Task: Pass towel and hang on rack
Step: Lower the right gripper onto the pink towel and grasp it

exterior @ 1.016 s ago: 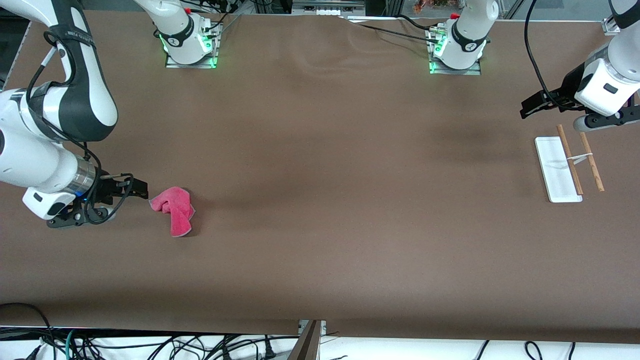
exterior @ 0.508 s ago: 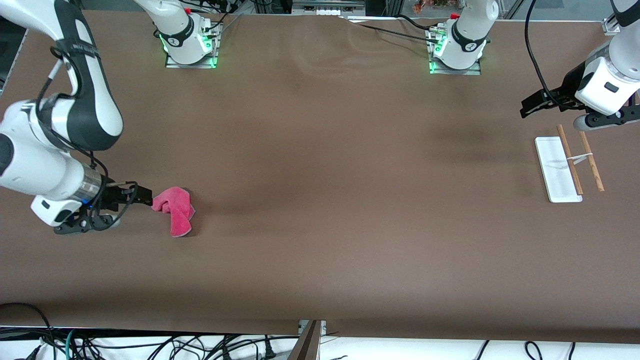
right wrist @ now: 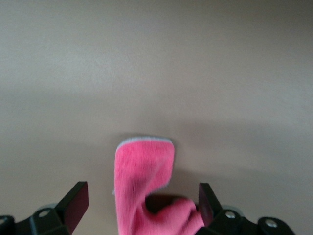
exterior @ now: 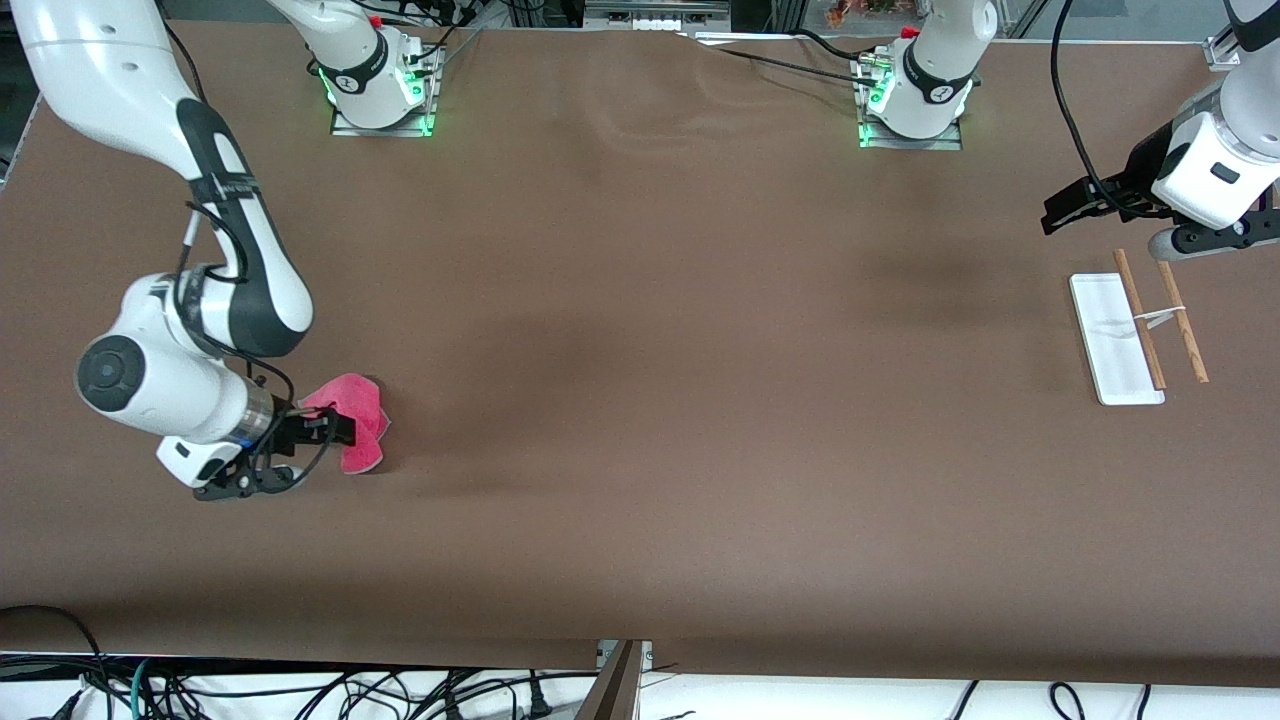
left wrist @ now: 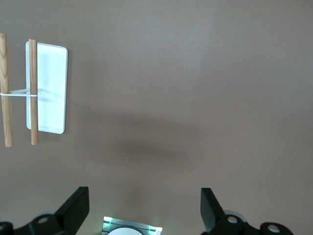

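With the towel (exterior: 352, 425) lying crumpled on the brown surface (exterior: 640, 400) toward the right arm's end, first step in hand: the pick-up before any pass. Right pincer (exterior: 335, 430) low over the cloth's edge, released, jaws spread wide; in the right wrist view, pink folds (right wrist: 146, 186) sitting between the two dark fingers (right wrist: 73, 200), nothing clamped yet. Left pincer (exterior: 1062, 210) waiting over the surface just beside the rack (exterior: 1115, 340), likewise released and empty, as its own wrist view confirms: fingertips (left wrist: 76, 208) apart, bare surface between. Rack toward the left arm's end, white base flat, two wooden rods (left wrist: 32, 90) parallel above it, well apart from the towel.

Next move, by judgement: lower a touch, close on a raised fold rather than a flat layer, then lift and carry toward mid-surface for the handover. Soft cloth likely to slip or bunch; a pinch near a corner probably better, leaving hanging cloth free for the left pincer to take.
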Robot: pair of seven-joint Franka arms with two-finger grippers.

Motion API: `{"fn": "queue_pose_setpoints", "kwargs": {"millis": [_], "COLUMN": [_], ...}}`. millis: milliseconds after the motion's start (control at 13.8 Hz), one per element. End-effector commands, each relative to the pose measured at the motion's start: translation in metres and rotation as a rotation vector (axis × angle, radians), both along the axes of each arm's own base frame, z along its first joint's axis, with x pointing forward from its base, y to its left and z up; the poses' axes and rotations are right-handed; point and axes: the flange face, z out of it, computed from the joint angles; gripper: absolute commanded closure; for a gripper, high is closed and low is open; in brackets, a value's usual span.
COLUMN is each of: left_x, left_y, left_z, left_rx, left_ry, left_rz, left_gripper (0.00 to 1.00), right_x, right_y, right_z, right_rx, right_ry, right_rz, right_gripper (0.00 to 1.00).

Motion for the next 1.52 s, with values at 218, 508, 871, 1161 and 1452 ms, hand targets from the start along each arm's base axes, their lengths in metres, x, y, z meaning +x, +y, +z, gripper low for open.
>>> {"fn": "queue_pose_setpoints", "kwargs": {"millis": [218,508,871,1161,1452], "left_x": [0.004,0.004,0.005,0.005,0.006], "left_y": [0.001,0.002,0.005,0.004,0.004], "left_z": [0.005,0.002,0.001,0.001,-0.001], "left_rx": [-0.032,-0.034,-0.034,-0.036,-0.037], "left_ry": [0.005,0.011,0.015,0.015,0.018], "left_rz": [-0.073,-0.072,-0.067,-0.076,-0.079], "left_gripper": [0.0,0.0,0.0,0.0,0.0], "right_x": [0.002,-0.003,-0.006,0.0,0.013], "right_y": [0.018,0.018,0.027,0.026,0.05], "right_z": [-0.04,-0.046,-0.043,0.01,0.098], "right_rx": [0.007,0.006,0.006,0.006,0.035], "right_ry": [-0.023,0.008,0.034,0.017,0.053], "right_rz": [0.011,0.027,0.029,0.032,0.067], "right_gripper": [0.0,0.73,1.0,1.0,1.0]}}
